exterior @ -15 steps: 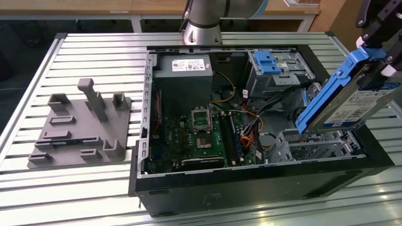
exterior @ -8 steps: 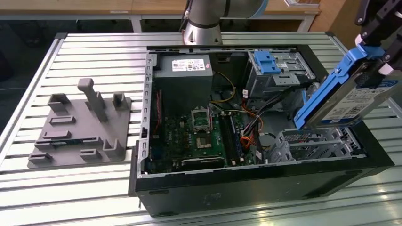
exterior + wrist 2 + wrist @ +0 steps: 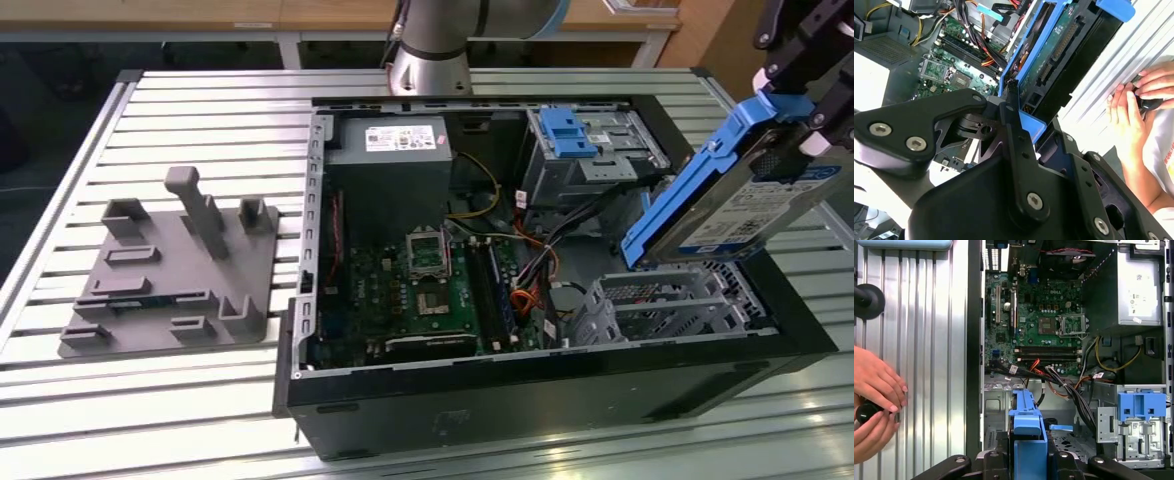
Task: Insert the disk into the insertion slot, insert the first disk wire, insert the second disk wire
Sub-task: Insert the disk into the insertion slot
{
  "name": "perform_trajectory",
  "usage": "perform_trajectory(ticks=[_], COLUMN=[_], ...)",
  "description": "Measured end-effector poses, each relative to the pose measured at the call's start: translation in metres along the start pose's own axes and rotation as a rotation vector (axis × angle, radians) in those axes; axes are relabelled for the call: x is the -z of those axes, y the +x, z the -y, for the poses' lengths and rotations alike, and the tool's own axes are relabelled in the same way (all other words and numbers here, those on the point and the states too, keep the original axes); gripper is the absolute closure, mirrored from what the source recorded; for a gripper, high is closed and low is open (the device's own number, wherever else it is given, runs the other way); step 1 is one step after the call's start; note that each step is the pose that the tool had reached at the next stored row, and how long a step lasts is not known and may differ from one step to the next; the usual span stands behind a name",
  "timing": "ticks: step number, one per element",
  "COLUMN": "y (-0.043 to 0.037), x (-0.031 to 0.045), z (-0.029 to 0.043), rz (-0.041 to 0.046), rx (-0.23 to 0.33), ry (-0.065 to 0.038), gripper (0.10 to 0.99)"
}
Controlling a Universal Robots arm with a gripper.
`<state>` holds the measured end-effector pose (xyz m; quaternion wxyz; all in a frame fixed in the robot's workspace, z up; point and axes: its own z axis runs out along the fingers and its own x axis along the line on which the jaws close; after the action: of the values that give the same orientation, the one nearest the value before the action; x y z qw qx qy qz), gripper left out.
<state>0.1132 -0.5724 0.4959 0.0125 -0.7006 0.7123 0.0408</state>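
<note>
Fingers [image 3: 779,62] of the gripper [image 3: 802,112] are pinching the disk [image 3: 734,200] above the insertion slot [image 3: 667,305]; both wrist views are catching a person's hands [image 3: 876,390].

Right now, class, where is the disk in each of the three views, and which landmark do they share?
Exterior view: the disk hangs tilted above the case, at the exterior view's right.
First wrist view: the disk stands edge-on between the jaws.
Second wrist view: the disk shows its circuit-board underside beyond the jaws.
Shared landmark: the green motherboard.

disk [image 3: 727,200]: above computer case [image 3: 534,395], exterior view's right
insertion slot [image 3: 667,305]: inside computer case, same side
fixture [image 3: 174,280]: outside computer case, opposite side
</note>
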Motion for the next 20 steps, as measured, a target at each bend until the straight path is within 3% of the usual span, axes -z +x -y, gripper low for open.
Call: perform_trajectory(ticks=[14, 20], y=[-0.0001, -0.0039], x=[-0.0027, -0.0059], z=[0.0050, 0.0055], rz=[0.0004, 0.0002], rx=[0.000, 0.000], ry=[0.000, 0.000], gripper=[0.722, 0.722])
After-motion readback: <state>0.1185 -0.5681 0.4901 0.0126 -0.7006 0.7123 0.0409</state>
